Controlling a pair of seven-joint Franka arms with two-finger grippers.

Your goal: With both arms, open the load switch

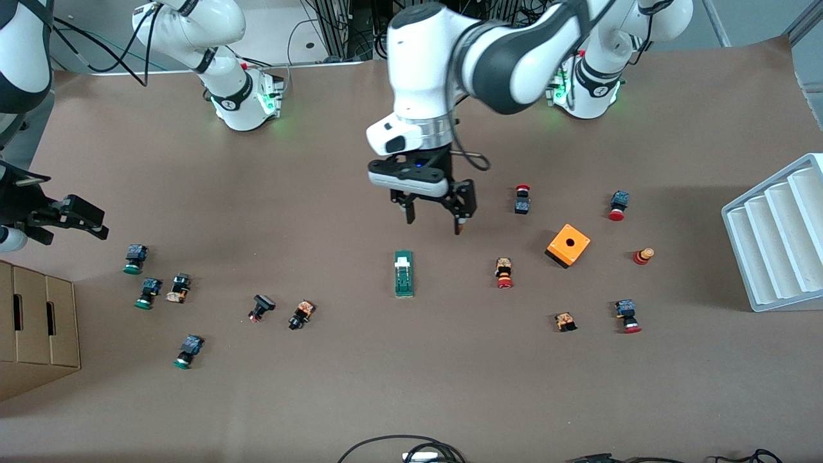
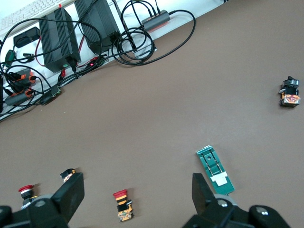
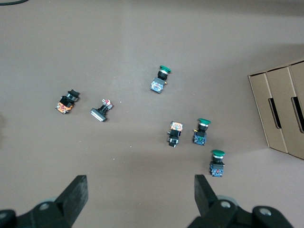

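Above the table, left pincer (image 1: 434, 217) wide open, empty, load switch (image 1: 404, 273) just nearer the camera; right pincer (image 1: 61, 218) open

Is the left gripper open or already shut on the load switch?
Open. The left gripper hangs above the table with fingers spread, and the load switch lies untouched.

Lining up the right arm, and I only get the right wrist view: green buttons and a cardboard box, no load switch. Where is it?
Observer: The load switch lies flat mid-table, toward the left arm's end from the buttons you see.
Operator: Is anything on it?
Observer: No. The left end effector hovers open over the table beside it.
Operator: Which way does it point?
Observer: Its white lever sits at the end farther from the front camera.
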